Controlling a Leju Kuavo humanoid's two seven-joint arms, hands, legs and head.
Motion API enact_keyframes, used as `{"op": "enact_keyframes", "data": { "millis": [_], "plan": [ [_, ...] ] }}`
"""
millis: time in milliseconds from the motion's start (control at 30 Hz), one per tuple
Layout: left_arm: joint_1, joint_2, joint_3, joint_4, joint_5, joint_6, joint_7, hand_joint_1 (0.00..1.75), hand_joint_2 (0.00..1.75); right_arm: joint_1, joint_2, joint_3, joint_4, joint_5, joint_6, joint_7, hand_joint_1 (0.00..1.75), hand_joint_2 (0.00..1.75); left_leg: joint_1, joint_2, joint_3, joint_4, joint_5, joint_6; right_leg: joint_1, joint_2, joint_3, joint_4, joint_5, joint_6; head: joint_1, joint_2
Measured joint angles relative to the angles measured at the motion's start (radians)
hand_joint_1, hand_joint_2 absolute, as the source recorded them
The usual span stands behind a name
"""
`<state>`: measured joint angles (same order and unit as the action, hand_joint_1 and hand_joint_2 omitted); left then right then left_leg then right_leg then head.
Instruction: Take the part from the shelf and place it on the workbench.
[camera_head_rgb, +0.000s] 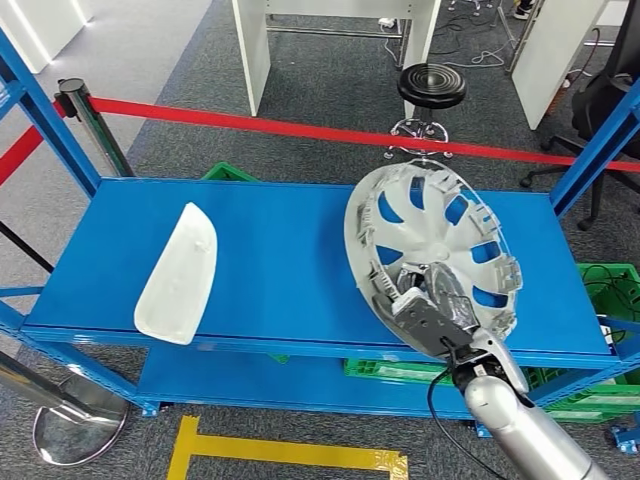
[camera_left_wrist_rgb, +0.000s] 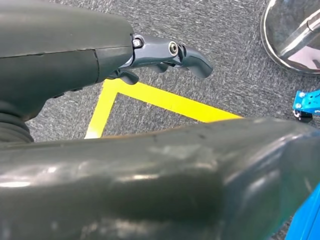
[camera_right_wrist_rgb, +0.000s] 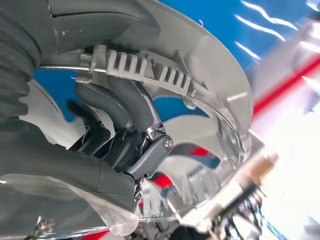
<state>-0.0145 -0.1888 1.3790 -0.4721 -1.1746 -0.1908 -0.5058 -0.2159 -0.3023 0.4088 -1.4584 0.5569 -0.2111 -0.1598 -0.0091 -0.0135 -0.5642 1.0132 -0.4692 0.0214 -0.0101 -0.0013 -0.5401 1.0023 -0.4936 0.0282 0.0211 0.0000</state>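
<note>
Two hands are mine. Nearest, my right hand (camera_head_rgb: 434, 320) reaches from the lower right over the front edge of the blue metal shelf (camera_head_rgb: 287, 260), fingers (camera_right_wrist_rgb: 124, 107) curled through the openings of a round silver-grey plastic wheel cover (camera_head_rgb: 430, 245) and clamped on its ribbed rim. The cover stands tilted, its inner face toward me, low edge at the shelf front; whether it touches the shelf I cannot tell. My left hand (camera_left_wrist_rgb: 166, 52) hangs at my side above grey carpet and a strip of yellow floor tape (camera_left_wrist_rgb: 162, 100), holding nothing, fingers loosely bent and apart.

Farther left on the same shelf lies a white curved plastic panel (camera_head_rgb: 177, 275), well apart from the cover. Beyond the shelf a red barrier rope (camera_head_rgb: 302, 128) crosses, with a black round stool (camera_head_rgb: 431, 88) and white desk legs behind it.

I judge the grasp made and the lift under way. Next I would need to draw the cover clear of the blue uprights, keep my grip firm on the thin rim, and turn toward the workbench to set it down.
</note>
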Motion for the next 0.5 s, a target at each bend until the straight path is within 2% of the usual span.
{"op": "enact_keyframes", "data": {
  "millis": [200, 367, 500],
  "plan": [
    [0.000, -0.010, 0.004, -0.018, -0.003, -0.002, 0.000, 0.00, 0.00, 0.025, 0.012, -0.054, -0.056, -0.010, -0.010, -0.015, 1.75, 1.75, 0.000, 0.000, 0.000, 0.000, 0.000, 0.000, 0.000, 0.000, -0.001, 0.000, 0.000, 0.000, 0.000, 0.000],
    [0.003, -0.013, 0.008, -0.022, -0.021, -0.001, -0.007, 0.00, 0.00, 0.063, 0.023, -0.109, -0.114, -0.086, -0.044, -0.113, 1.75, 1.75, 0.000, 0.000, -0.001, 0.000, 0.000, 0.000, 0.000, -0.001, -0.001, 0.000, 0.000, 0.000, 0.000, 0.000],
    [0.003, -0.012, 0.009, -0.022, -0.036, 0.009, -0.018, 0.00, 0.00, 0.077, 0.030, -0.160, -0.175, -0.118, -0.043, -0.158, 1.75, 1.75, 0.000, 0.000, -0.002, 0.000, 0.000, 0.000, 0.000, 0.000, -0.002, 0.000, 0.000, 0.000, 0.000, 0.000]
  ]
}}
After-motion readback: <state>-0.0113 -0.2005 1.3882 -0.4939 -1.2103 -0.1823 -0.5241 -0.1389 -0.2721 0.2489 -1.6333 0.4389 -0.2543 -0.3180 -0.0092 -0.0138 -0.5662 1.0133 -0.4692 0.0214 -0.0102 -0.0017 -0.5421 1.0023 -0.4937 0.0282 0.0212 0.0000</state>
